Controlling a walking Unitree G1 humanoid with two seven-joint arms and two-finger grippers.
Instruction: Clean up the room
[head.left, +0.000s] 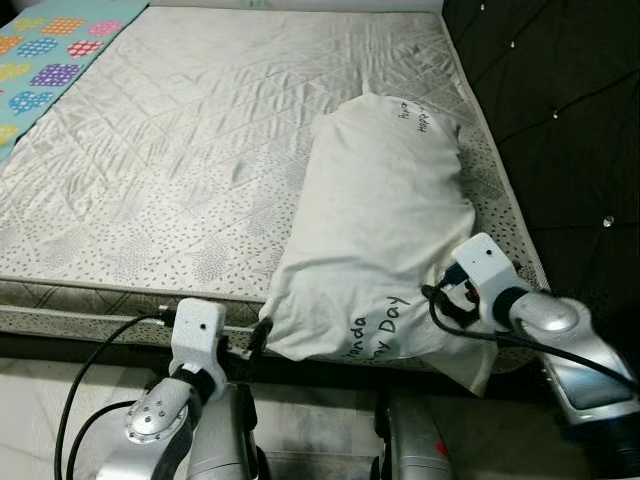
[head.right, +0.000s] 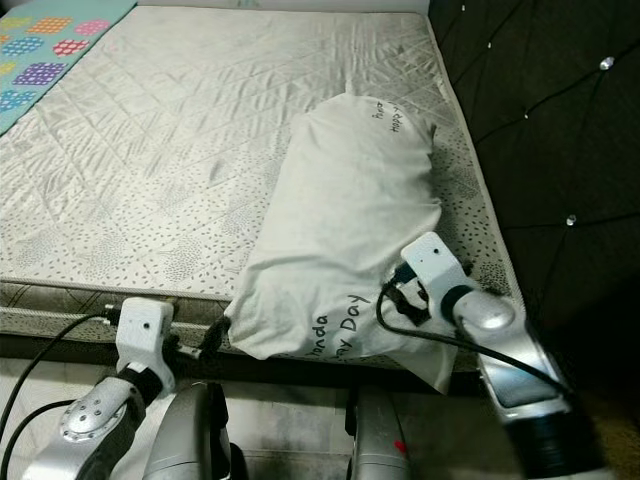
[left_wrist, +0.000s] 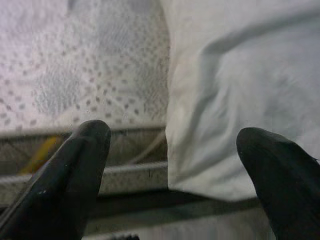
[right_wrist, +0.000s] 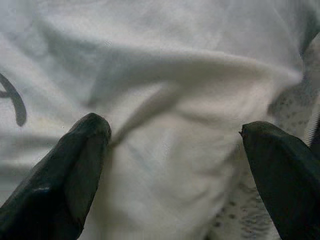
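A white pillow (head.left: 375, 235) with dark lettering is lying lengthwise on the bed (head.left: 200, 160), along the side next to the black tufted headboard (head.left: 560, 120); its near end is hanging slightly over the mattress edge facing the robot; a colourful patterned blanket (head.left: 45, 50) is lying at the far left corner of the mattress.

The left gripper (left_wrist: 172, 165) is reaching toward the near left corner of the pillow at the mattress edge; its two black fingers (left_wrist: 70, 175) are standing wide apart, with the pillow's corner and the mattress border showing between them, and they are gripping nothing; in the head view a fingertip is sitting right at the pillow's corner, though contact cannot be judged.

The right gripper (right_wrist: 175, 160) is pressing in at the pillow's near right side, just above the mattress edge; its fingers (right_wrist: 65, 175) are also spread wide, with wrinkled pillowcase fabric lying between them; they are not closing on the cloth; a black cable (head.left: 470, 330) is looping beside the right wrist.
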